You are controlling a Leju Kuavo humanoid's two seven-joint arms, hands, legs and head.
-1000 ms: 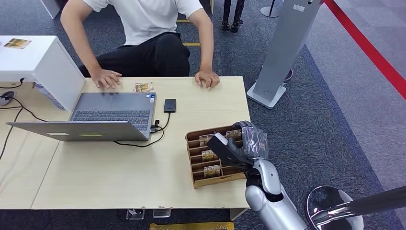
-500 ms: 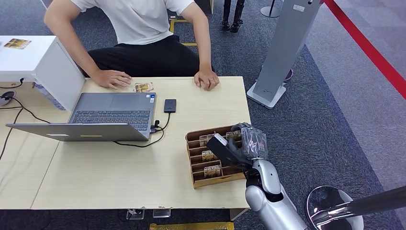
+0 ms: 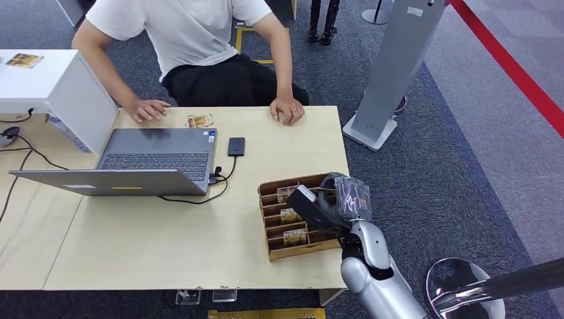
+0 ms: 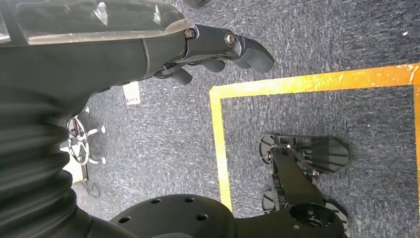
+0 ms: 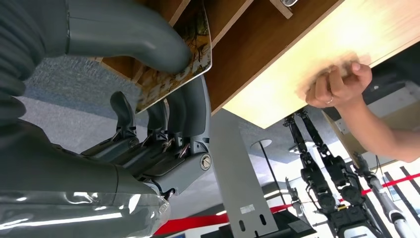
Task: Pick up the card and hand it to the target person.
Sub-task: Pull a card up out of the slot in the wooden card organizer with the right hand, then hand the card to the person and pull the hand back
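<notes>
My right hand point(image 3: 339, 199) hovers over the far right end of a wooden card rack point(image 3: 300, 251) near the table's right edge. In the right wrist view a printed card point(image 5: 181, 69) is pinched between the thumb point(image 5: 129, 34) and the fingers point(image 5: 193, 114), its lower part still at the rack point(image 5: 237, 44). More cards point(image 3: 288, 215) stand in the rack's slots. The person point(image 3: 199, 40) sits across the table with both hands on it, one hand point(image 3: 287, 109) nearest my side. My left hand point(image 4: 213, 42) hangs over the carpet, holding nothing.
An open laptop point(image 3: 153, 159) lies at the left, with a black device point(image 3: 236, 146) and cable beside it. A loose card point(image 3: 199, 121) lies near the person. A white box point(image 3: 60, 86) stands at the far left, and a grey stand point(image 3: 392, 73) on the floor at the right.
The person has shifted their body and drawn the hand by the laptop slightly back. My right hand has stayed at the rack, sinking only slightly.
</notes>
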